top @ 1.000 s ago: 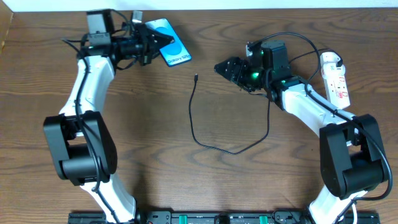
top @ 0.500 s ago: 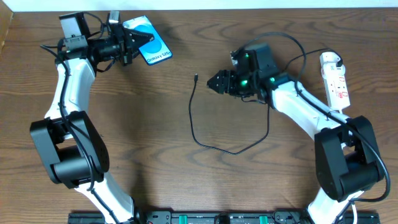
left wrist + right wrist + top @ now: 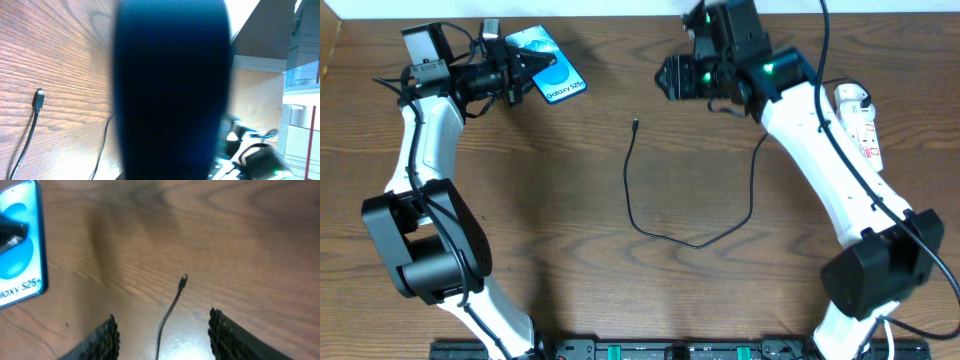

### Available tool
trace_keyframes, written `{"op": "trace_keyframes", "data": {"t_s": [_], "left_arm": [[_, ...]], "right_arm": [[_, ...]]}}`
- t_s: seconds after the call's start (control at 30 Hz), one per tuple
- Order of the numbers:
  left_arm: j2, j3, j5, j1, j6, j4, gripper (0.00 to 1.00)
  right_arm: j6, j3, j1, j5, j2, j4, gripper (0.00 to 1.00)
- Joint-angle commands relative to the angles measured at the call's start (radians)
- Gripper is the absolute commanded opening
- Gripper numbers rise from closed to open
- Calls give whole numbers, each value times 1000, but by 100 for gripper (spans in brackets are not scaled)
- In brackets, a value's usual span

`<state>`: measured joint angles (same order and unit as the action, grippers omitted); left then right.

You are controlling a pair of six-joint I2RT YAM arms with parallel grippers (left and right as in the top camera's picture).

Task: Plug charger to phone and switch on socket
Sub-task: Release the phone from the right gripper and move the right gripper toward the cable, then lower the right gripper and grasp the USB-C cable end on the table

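Note:
My left gripper is shut on the phone and holds it tilted at the far left, blue screen up. In the left wrist view the phone is a dark blur that hides the fingers. The charger's black cable loops across the table's middle, its connector tip lying free. My right gripper is open and empty, raised to the right of the tip. Its view shows the tip ahead of the open fingers and the phone at left. The tip also shows in the left wrist view.
The white power strip, the socket, lies at the far right edge with a white plug head at its far end. The cable's far stretch passes under my right arm. A pale wall runs along the table's back edge.
My right gripper has risen and swung toward the table's back edge. My left gripper has carried the phone further left. The cable has not moved.

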<state>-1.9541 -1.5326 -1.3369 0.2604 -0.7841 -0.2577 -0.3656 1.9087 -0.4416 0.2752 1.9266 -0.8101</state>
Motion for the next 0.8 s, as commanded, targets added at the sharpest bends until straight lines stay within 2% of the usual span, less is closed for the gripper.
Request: {"op": "trace_keyframes", "data": {"t_s": [0.0,0.17,0.43,0.77], "left_arm": [[7,-3,-39,5,21,5,7],[7,-3,-39,5,21,5,7],[7,-3,-40,5,21,5,7],[7,-3,-40,5,21,5,7]], "right_arm": [[39,145,-32,-39,115,-62,58],[-8,273,-69,-41,285,-114,57],[-153,273,-95,-36,463,-79,51],[-184,270,-124,-38,563,-35,47]]}}
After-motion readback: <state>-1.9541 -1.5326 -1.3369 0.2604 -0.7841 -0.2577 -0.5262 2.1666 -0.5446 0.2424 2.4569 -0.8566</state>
